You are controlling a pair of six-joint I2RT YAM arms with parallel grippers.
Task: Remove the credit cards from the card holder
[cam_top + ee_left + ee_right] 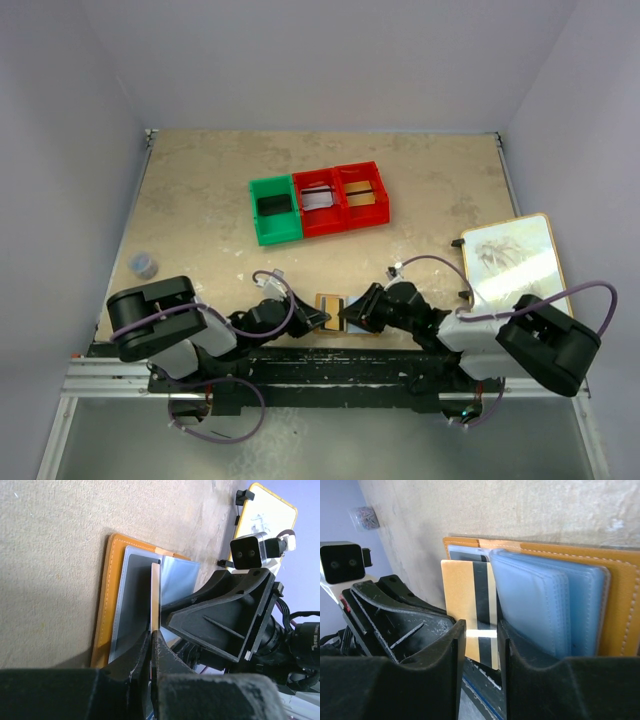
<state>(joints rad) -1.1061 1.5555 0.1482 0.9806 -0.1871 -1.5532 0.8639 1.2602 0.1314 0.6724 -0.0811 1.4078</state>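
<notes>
orange-tan card holder [331, 300] lies open and flat at the near edge of the table [200, 200], between the two arms, with its pale blue-grey pockets facing up. left gripper [152, 636] reaches in from the left, jaws clenched on one end of a gold-tan card [470, 600] with a black stripe. in the left wrist view this card is edge-on and runs straight into the pinch. its other end lies over one half of the holder; cannot tell whether it sits in a pocket. right gripper [481, 627] reaches in from the right, jaws apart and grasping nothing. the card's striped face shows through the gap, beyond the fingers.

mid-table, farther out: three bins in a row, touching. green bin [278, 235] on the left, dark inside, contents unclear. middle red bin [322, 228] holds a pale card [318, 198]. right red bin [365, 218] holds a tan card [362, 195].

right side: white tan-edged board [512, 262], flat on the table. left side, well apart from everything: small grey-blue object [145, 264], too small to make out.
</notes>
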